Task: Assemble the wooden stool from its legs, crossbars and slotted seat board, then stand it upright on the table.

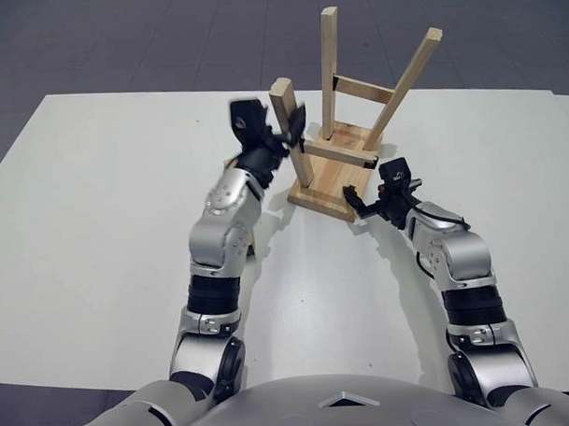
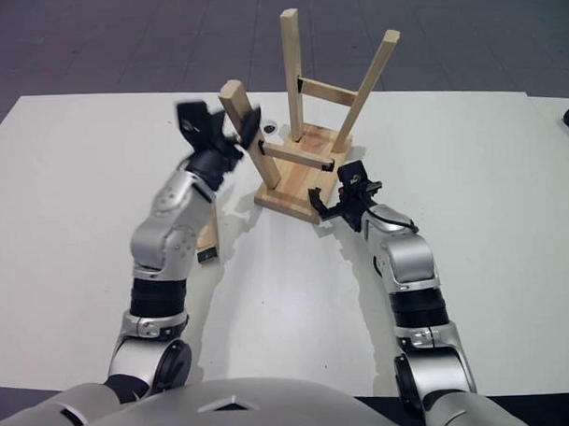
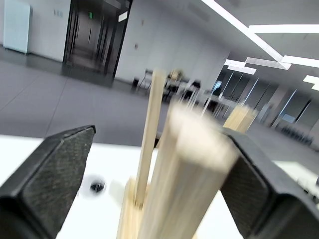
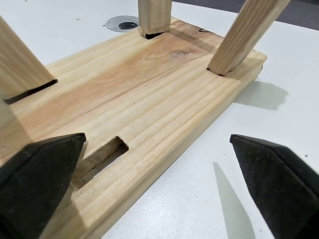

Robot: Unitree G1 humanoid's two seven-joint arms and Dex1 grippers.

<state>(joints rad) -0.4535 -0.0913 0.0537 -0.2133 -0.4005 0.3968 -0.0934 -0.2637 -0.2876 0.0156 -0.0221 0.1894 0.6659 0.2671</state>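
Seating three legs (image 1: 329, 71) leaves you one empty slot (image 4: 99, 159) in the seat board (image 1: 330, 188), inverted on the surface (image 1: 106, 182). Your left end effector (image 1: 272, 120) is spread around a leg (image 1: 282, 93), and your right end effector (image 1: 375, 193) gapes wide beside the board.

Bright, even indoor light from long ceiling strips (image 3: 284, 29) (glowing in the left wrist view) falls on the white table (image 1: 97, 201). Soft, pale grey shadows lie just beside the seat board (image 1: 337, 177), along its edges.
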